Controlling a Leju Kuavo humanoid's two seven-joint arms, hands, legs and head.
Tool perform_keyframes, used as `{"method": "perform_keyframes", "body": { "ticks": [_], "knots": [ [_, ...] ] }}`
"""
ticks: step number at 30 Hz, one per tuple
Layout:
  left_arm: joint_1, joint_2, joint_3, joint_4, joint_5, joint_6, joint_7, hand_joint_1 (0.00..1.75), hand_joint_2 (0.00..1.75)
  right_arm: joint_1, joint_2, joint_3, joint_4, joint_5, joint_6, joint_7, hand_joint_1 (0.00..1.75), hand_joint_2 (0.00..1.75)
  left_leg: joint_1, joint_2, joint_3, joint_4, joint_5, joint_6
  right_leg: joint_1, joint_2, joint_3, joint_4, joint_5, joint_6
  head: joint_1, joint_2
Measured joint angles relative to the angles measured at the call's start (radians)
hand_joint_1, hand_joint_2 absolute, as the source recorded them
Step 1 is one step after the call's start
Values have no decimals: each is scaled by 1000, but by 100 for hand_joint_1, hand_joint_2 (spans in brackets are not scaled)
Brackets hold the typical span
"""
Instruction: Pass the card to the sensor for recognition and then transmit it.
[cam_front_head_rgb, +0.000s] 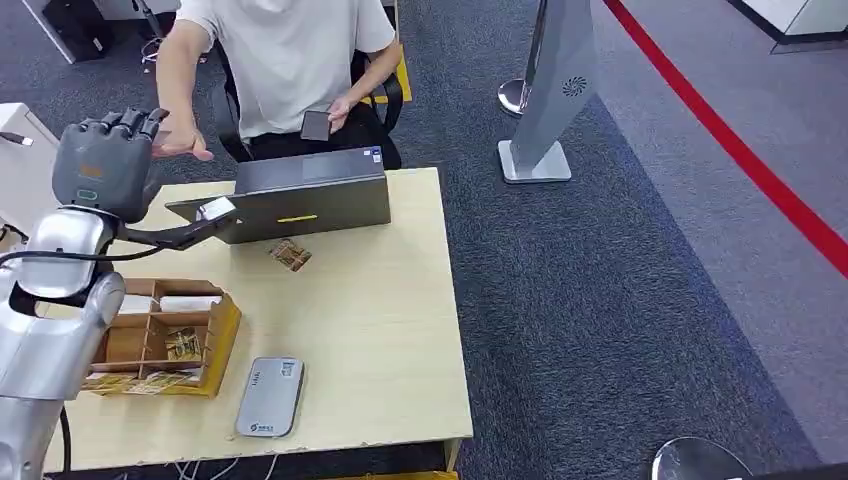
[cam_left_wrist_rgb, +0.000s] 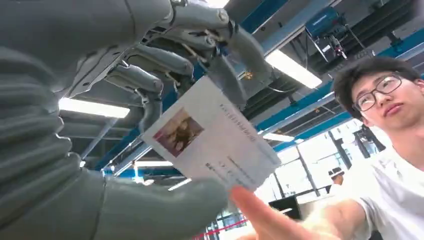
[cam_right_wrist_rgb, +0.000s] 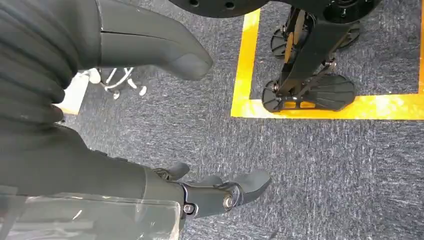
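My left hand (cam_front_head_rgb: 105, 160) is raised above the table's far left corner. In the left wrist view this hand (cam_left_wrist_rgb: 150, 65) pinches a white card (cam_left_wrist_rgb: 212, 137) with a small picture and printed lines between thumb and fingers. A seated person reaches toward it, and their fingertips (cam_left_wrist_rgb: 260, 210) touch the card's lower corner; the same hand (cam_front_head_rgb: 182, 146) shows just beside mine in the head view. The grey flat sensor (cam_front_head_rgb: 270, 397) lies near the table's front edge. My right hand (cam_right_wrist_rgb: 125, 170) hangs over the carpet, fingers apart and holding nothing.
A wooden divided box (cam_front_head_rgb: 222, 335) with several cards stands at the table's left. A loose card (cam_front_head_rgb: 290, 254) lies in front of a grey laptop (cam_front_head_rgb: 300, 195). A black bent stalk with a white tip (cam_front_head_rgb: 215, 208) juts over the table. A sign stand (cam_front_head_rgb: 545, 110) stands on the carpet.
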Motion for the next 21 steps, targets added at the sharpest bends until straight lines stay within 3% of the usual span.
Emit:
{"method": "perform_keyframes", "body": {
  "ticks": [7,15,21],
  "knots": [
    [72,17,25,-25,46,-37,-2,0,175,3,3,-6,0,-8,-5,14,0,175,0,1,0,0,0,0,0,1,0,0,0,0,0,0],
    [387,71,62,-267,105,-51,-14,0,175,13,14,-36,-2,-25,-8,37,0,175,0,2,-1,-1,-2,-1,0,3,-2,0,-2,0,0,0],
    [449,88,72,-334,106,-54,-13,0,175,13,16,-50,-4,-24,-7,39,0,175,0,2,-1,-1,-2,-1,0,2,-1,0,-1,0,0,0]
  ]
}}
